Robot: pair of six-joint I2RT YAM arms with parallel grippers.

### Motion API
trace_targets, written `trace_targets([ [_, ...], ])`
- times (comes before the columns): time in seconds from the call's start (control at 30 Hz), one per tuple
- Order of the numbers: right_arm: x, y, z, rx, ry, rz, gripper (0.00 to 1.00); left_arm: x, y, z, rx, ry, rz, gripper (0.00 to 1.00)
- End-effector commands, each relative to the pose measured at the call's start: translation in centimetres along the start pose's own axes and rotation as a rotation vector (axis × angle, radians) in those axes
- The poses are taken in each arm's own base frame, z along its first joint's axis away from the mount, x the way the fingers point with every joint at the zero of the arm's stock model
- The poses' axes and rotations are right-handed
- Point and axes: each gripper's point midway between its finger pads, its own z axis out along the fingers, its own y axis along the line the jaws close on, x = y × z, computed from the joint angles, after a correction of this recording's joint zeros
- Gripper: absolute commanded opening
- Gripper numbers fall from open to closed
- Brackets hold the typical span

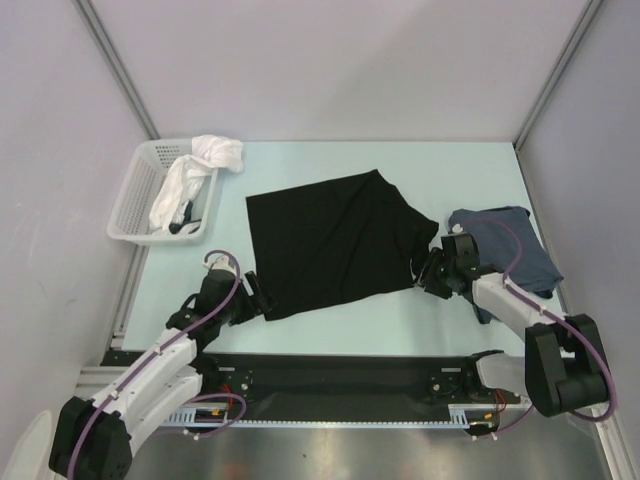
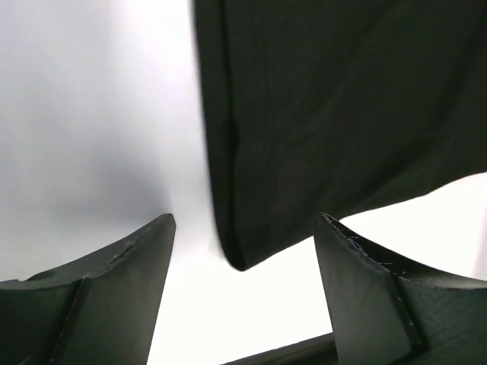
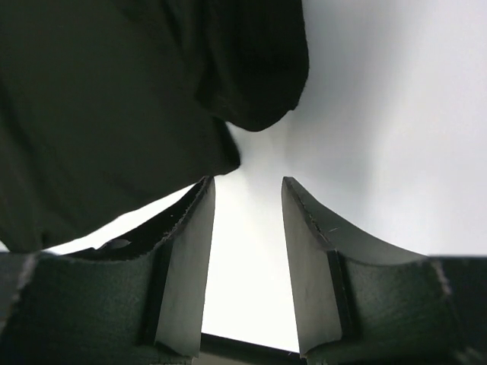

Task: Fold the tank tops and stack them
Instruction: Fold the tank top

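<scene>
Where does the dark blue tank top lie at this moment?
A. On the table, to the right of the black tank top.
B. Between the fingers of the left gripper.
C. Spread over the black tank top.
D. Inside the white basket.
A: the top view shows the dark blue tank top lying on the table, to the right of the black tank top.
</scene>
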Motion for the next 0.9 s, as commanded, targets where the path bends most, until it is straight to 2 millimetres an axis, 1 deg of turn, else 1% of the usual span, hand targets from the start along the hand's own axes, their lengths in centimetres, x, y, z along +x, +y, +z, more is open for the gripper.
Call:
trace_targets([
  [0.0, -0.3, 1.1, 1.1, -0.049, -0.006, 0.036, 0.46, 1.1, -0.1, 0.7, 0.011, 0.039, -0.044, 0.78],
  [0.07, -0.1, 1.2, 1.6, -0.052, 0.006, 0.041, 0.45, 1.1, -0.3, 0.9, 0.016, 0.044, -0.054, 0.75],
  [0.13, 0.2, 1.4, 1.7, -0.059, 0.017, 0.042, 0.46, 1.5, -0.3, 1.0, 0.011, 0.066, -0.067, 0.73],
  [0.17, 0.3, 1.3, 1.7, -0.059, 0.019, 0.043, 0.47, 1.7, -0.2, 1.0, 0.003, 0.072, -0.080, 0.71],
  [0.23, 0.5, 1.2, 1.7, -0.056, 0.019, 0.050, 0.48, 1.7, 0.4, 1.0, -0.038, 0.067, -0.104, 0.70],
  [0.33, 1.1, 1.2, 1.6, -0.063, 0.020, 0.060, 0.49, 2.3, 0.9, 1.0, -0.060, 0.078, -0.134, 0.68],
  [0.4, 1.4, 1.1, 1.6, -0.056, 0.021, 0.067, 0.48, 2.8, 0.9, 0.9, -0.059, 0.095, -0.157, 0.65],
  [0.53, 1.5, 0.9, 1.8, -0.046, 0.013, 0.071, 0.47, 3.6, 1.5, 0.4, -0.098, 0.116, -0.192, 0.64],
  [0.6, 1.5, 0.8, 2.0, -0.039, 0.013, 0.074, 0.46, 3.5, 1.5, 0.1, -0.104, 0.102, -0.193, 0.64],
  [0.67, 1.6, 0.9, 2.1, -0.042, 0.016, 0.072, 0.42, 3.9, 1.6, -0.2, -0.117, 0.116, -0.192, 0.64],
  [0.73, 1.7, 0.9, 2.3, -0.036, 0.020, 0.071, 0.39, 4.0, 1.2, -0.4, -0.111, 0.125, -0.176, 0.64],
  [0.77, 1.8, 1.0, 2.3, -0.039, 0.022, 0.070, 0.33, 4.2, 1.4, -0.6, -0.124, 0.138, -0.174, 0.63],
  [0.83, 1.7, 0.8, 2.2, -0.025, 0.008, 0.074, 0.27, 4.6, 1.2, -0.8, -0.132, 0.163, -0.157, 0.61],
  [0.87, 1.9, 0.7, 2.2, -0.022, 0.007, 0.071, 0.17, 4.8, 1.2, -0.8, -0.135, 0.171, -0.160, 0.59],
])
